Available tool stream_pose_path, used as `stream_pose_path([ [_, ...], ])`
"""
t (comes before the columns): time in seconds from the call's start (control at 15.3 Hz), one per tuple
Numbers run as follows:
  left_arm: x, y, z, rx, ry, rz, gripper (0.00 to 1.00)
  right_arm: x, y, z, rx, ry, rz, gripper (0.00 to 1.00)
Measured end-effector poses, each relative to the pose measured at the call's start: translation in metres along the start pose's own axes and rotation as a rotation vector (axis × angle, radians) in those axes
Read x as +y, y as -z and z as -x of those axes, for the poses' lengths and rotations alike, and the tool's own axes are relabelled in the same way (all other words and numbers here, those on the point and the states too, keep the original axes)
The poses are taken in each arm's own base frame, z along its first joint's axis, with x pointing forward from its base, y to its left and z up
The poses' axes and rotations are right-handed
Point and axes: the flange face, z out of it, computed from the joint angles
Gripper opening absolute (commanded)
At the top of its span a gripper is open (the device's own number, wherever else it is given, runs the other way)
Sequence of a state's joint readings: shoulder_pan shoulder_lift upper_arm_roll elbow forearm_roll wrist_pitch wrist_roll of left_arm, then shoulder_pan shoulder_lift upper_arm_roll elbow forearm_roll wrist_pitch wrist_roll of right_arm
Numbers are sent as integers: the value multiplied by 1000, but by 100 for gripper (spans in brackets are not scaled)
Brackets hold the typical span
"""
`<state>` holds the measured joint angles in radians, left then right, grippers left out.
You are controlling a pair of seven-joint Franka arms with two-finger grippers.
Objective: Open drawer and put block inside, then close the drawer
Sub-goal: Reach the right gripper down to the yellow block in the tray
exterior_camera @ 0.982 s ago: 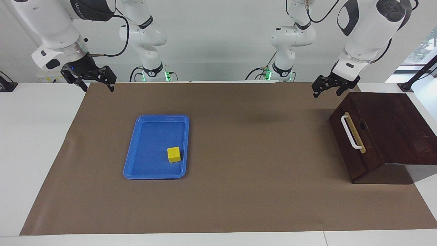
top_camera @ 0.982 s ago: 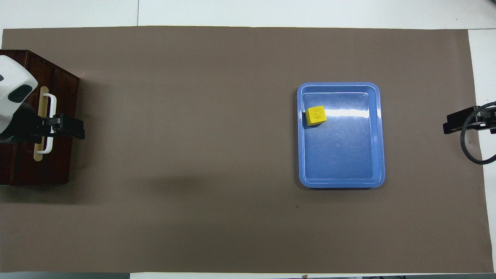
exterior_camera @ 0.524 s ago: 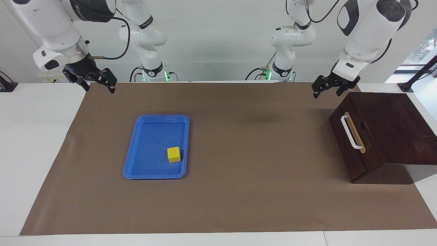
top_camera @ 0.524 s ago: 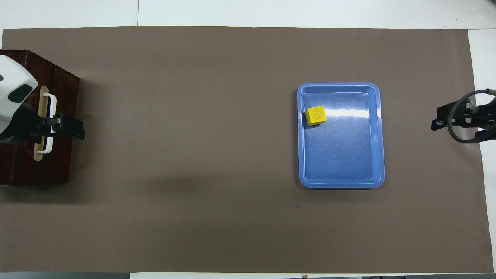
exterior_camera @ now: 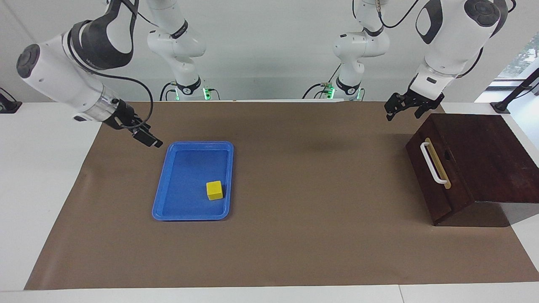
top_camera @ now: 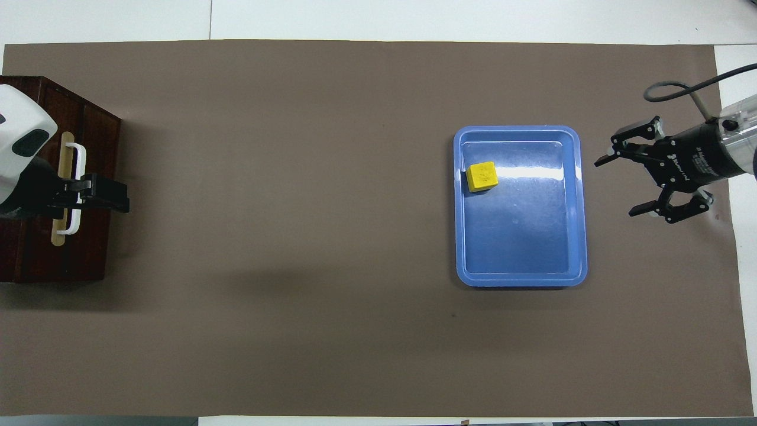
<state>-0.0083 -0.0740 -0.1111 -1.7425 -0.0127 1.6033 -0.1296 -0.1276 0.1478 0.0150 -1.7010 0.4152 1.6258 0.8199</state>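
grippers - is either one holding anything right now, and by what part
Nothing is held. The right gripper is open in the air beside the blue tray; the left gripper is open above the drawer. The block lies in the tray.

You can't read any text: small marks on the right gripper point(top_camera: 615, 183) and block point(top_camera: 481, 176) stay illegible.

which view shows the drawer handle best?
Facing view. The white handle shows whole and unobstructed on the drawer, which is shut. In the overhead view the left gripper, raised over the drawer's front, covers the middle of the handle, and the box runs off the picture's edge.
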Motion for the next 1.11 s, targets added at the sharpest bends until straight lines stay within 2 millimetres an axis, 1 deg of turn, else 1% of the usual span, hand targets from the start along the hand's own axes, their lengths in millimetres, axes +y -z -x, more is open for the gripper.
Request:
stream_pose_path([
  [0.2, 0, 0, 0, 0, 0, 0, 100, -3, -35, -18, -64, -137, -57, 100],
  [0.46, 0, 0, 0, 0, 0, 0, 100, -2, -73, -33, -166, -290, -115, 100],
  [0.72, -4, 3, -1, 15, 7, 0, 100, -9, -121, -63, -260, -378, -116, 100],
  [0.85, -6, 7, -5, 55, 7, -16, 100, -17, -140, -76, -295, -404, -125, 100],
  [0.98, -11, 7, -8, 85, 0, -78, 100, -28, -153, -81, -297, -405, -128, 100],
  [1.11, -16, 0, -11, 98, -18, -176, 100, -39, -163, -77, -285, -392, -127, 100],
])
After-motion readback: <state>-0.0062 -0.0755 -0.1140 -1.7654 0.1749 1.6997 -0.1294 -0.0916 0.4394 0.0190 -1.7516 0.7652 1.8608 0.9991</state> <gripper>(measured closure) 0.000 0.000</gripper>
